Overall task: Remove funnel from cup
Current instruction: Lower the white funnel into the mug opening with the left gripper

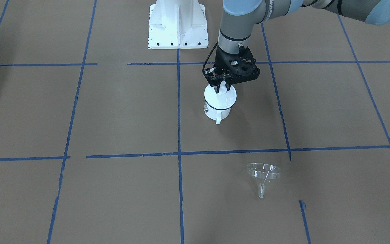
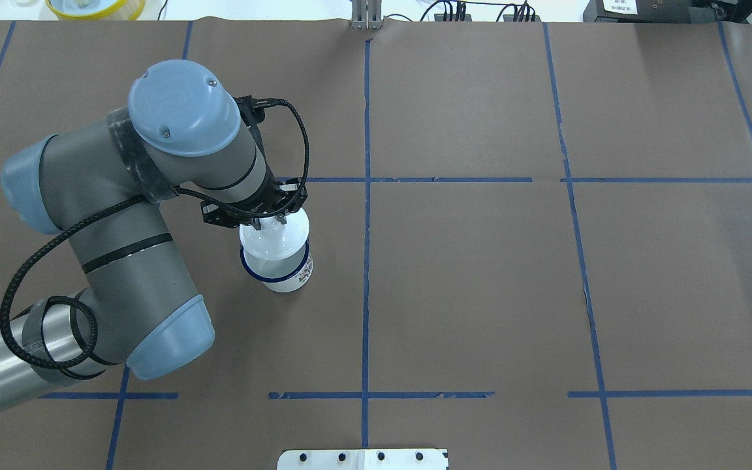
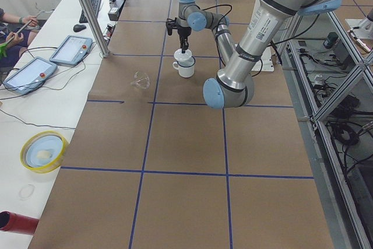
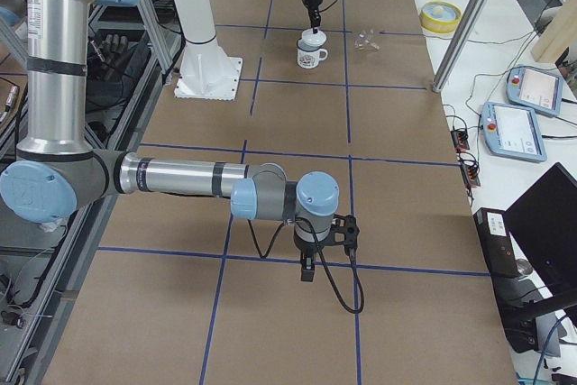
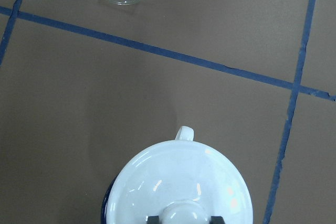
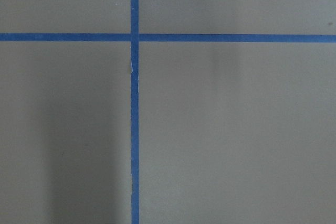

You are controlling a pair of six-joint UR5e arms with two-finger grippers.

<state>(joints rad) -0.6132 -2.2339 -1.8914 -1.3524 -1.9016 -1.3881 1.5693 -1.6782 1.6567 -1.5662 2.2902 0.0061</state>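
Note:
The cup (image 1: 218,110), a white mug with a dark blue rim, stands upright in the left half of the table, its handle facing away from the robot. A round white knobbed lid (image 5: 178,182) is held just above its mouth. My left gripper (image 1: 221,87) hangs straight down over the lid, shut on the knob. The clear funnel (image 1: 263,173) lies on its side on the brown paper, apart from the cup and farther from the robot; its rim shows at the top edge of the left wrist view. My right gripper (image 4: 307,272) hovers far off to the right; it is wide open.
The white robot base plate (image 1: 177,25) sits at the table's near middle edge. A yellow-rimmed dish (image 3: 44,150) and control tablets (image 3: 26,74) lie on the side bench beyond the far edge. Blue tape lines (image 1: 178,112) grid the paper.

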